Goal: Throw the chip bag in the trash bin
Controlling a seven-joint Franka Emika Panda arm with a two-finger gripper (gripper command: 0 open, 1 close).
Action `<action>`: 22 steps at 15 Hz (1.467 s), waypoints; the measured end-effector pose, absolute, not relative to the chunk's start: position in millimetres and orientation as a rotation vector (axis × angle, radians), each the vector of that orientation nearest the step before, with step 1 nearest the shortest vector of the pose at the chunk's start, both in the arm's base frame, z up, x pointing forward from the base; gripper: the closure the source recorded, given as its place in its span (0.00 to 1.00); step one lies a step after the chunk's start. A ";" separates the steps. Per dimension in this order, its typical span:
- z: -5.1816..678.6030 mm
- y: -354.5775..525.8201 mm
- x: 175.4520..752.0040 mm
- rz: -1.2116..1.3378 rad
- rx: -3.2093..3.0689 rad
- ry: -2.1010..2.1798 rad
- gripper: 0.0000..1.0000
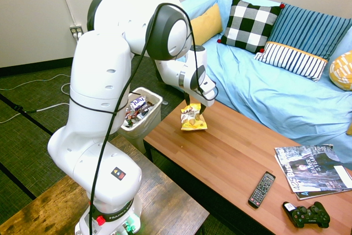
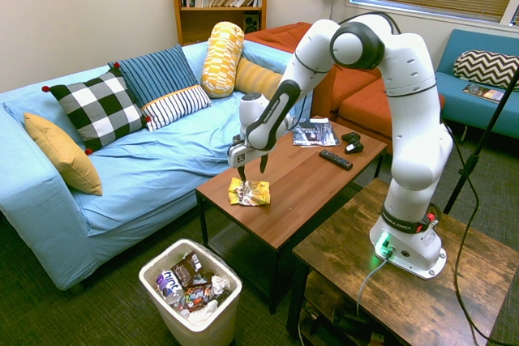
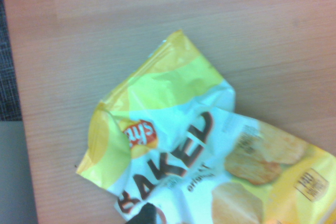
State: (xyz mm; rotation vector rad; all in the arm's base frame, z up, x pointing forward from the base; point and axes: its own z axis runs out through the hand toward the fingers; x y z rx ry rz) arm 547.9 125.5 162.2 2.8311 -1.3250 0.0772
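The yellow chip bag (image 1: 193, 119) lies crumpled on the wooden coffee table (image 1: 231, 152), near the table's end closest to the trash bin. My gripper (image 1: 196, 108) hangs right over the bag, fingers open and pointing down at its top edge. Seen from the other side, the gripper (image 2: 252, 169) stands just above the bag (image 2: 249, 193). Up close, the chip bag (image 3: 199, 150) shows white and orange-red print. The off-white trash bin (image 1: 147, 129) stands on the floor off the table's end, holding several wrappers; in the second exterior view the trash bin (image 2: 203, 326) is below the table's near corner.
A remote (image 1: 262, 189), a black game controller (image 1: 307, 215) and magazines (image 1: 312, 170) lie at the table's far end. A blue sofa (image 1: 275, 92) with pillows runs along the table's far side. The arm stands on a dark wooden side table (image 2: 422, 297).
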 end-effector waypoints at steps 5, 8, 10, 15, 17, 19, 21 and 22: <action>106.2 129.8 569.1 0.044 2.781 -1.332 0.00; 89.6 133.1 575.1 0.024 2.774 -1.345 1.00; 89.5 132.8 576.2 0.003 2.769 -1.370 1.00; 89.4 133.2 577.6 -0.022 2.759 -1.394 1.00; 89.0 133.6 577.3 -0.035 2.753 -1.400 1.00; 89.0 131.3 577.7 -0.042 2.748 -1.401 1.00; 89.4 125.2 579.6 -0.044 2.743 -1.407 1.00; 90.1 120.7 581.4 -0.044 2.740 -1.411 1.00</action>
